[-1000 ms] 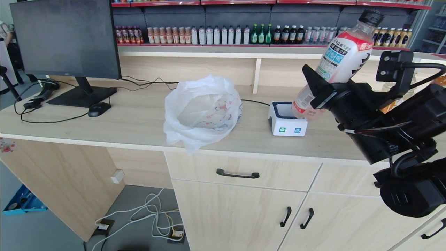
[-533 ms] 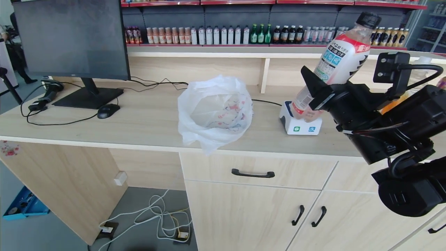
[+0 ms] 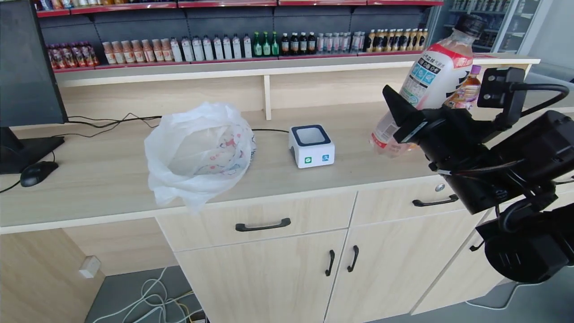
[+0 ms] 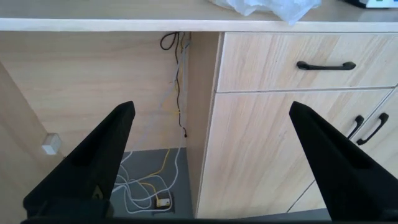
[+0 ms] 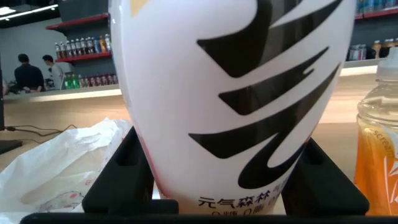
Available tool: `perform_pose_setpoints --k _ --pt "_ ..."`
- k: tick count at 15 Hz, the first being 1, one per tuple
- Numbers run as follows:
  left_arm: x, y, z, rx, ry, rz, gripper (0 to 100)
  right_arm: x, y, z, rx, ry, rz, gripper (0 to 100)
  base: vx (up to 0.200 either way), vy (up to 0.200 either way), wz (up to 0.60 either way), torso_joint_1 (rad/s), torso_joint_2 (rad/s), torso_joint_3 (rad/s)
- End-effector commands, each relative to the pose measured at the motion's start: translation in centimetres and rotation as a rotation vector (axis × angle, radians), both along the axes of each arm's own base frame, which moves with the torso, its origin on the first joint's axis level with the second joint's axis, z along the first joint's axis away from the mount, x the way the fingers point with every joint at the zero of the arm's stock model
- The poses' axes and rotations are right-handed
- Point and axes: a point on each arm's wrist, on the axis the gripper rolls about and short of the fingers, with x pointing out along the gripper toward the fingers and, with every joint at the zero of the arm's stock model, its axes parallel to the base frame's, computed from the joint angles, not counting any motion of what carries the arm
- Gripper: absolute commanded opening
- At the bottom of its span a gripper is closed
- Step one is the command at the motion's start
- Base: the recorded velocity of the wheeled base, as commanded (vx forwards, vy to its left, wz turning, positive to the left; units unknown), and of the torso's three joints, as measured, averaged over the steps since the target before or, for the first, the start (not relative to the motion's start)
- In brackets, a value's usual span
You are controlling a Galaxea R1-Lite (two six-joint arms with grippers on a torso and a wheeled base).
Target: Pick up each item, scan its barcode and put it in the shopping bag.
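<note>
Pale wood-grain counter (image 3: 89,179), crinkled plastic bag (image 3: 197,148), right gripper (image 3: 406,124) clamping smooth bottle (image 3: 437,67), left gripper (image 4: 211,107) spread.

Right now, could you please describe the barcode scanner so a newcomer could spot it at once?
On the long wooden counter, find the white shopping bag. Just to the robot's right of it stands the scanner: a small white cube with a dark window on top, boxy where the bag is soft and crumpled.
</note>
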Motion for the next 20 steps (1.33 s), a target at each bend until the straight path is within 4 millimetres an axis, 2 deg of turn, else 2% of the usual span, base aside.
perform_pose_setpoints --k 1,2,8,15,20 --pt "0.0 0.0 -0.01 0.0 0.0 0.001 100 0.06 0.46 -0.38 -0.006 0.011 0.013 0 0.0 0.0 0.0 0.0 0.0 0.0" --pt "0.01 0.0 -0.01 0.0 0.002 0.001 100 0.0 0.65 -0.43 -0.007 0.012 0.019 0 0.0 0.2 0.0 0.007 0.01 -0.007" --pt "0.0 0.0 -0.01 -0.002 0.0 0.001 100 -0.12 0.98 -0.48 -0.008 0.014 0.029 0 0.2 0.0 0.0 -0.002 0.0 0.002" --pt "0.0 0.0 -0.01 -0.003 0.0 0.001 100 0.11 1.09 -0.59 -0.008 0.015 0.029 0 0.0 0.0 0.0 0.0 0.0 0.0" --pt "0.0 0.0 -0.01 -0.003 0.0 0.001 100 0.22 1.26 -0.64 -0.01 0.015 0.032 0 0.0 0.0 0.6 0.0 0.0 0.001"
